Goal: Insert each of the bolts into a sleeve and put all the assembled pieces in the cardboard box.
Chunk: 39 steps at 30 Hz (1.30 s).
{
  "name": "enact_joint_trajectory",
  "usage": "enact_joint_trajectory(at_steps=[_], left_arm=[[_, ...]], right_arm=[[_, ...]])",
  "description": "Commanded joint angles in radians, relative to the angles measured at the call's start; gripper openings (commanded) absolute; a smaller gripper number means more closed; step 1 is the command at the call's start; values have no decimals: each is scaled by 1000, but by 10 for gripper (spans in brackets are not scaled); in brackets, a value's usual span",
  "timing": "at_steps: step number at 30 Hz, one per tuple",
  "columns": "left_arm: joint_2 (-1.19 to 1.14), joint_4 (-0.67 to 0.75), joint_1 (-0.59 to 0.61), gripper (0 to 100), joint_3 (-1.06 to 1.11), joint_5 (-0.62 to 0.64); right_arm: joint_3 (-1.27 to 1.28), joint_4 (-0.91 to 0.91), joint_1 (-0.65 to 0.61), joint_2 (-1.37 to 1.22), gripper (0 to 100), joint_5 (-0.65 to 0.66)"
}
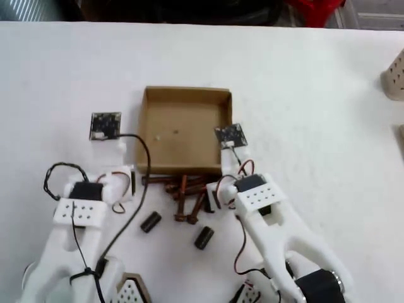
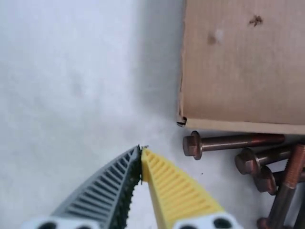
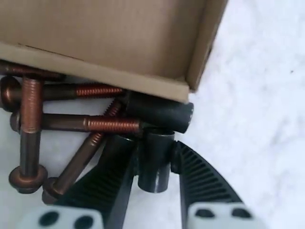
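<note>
The right jaws are gripping a black sleeve [image 3: 155, 164] among the bolts [image 1: 184, 189] lying just below the cardboard box [image 1: 186, 92] at centre frame, so lifting is risking snagging one and twisting the sleeve loose, while the left jaws are resting closed, empty.

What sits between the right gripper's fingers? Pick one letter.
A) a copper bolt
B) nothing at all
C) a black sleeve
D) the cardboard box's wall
C: in the right wrist view a black sleeve is held between the fingers of the right gripper, while the bolts lie loose beside it against the box.
</note>
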<state>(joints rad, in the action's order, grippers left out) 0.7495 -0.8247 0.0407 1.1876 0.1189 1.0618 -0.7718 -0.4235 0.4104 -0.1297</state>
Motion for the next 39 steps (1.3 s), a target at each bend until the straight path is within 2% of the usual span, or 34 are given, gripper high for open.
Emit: enact_joint_trajectory(at_steps=[1,4,14,21,26,32,35,39], left_arm=[[-4,34,-12,24,-9,8],[-4,34,-13,24,-9,8],[2,69,-87,24,29,6],[2,89,-84,24,40,6],[4,89,-84,24,35,6],[4,89,-102,24,32,8],[4,51,-166,24,5,12],[4,-63,-280,24,-78,14]], right_arm=[[-21,-31,7,-7,91,114],[-6,-38,-38,-1,94,227],[2,-45,-50,-2,94,242],[2,-59,-2,1,96,342],[0,-59,-5,-7,159,347],[2,-54,-4,-7,73,350],[2,-51,4,-1,14,388],[-2,-31,79,1,16,414]])
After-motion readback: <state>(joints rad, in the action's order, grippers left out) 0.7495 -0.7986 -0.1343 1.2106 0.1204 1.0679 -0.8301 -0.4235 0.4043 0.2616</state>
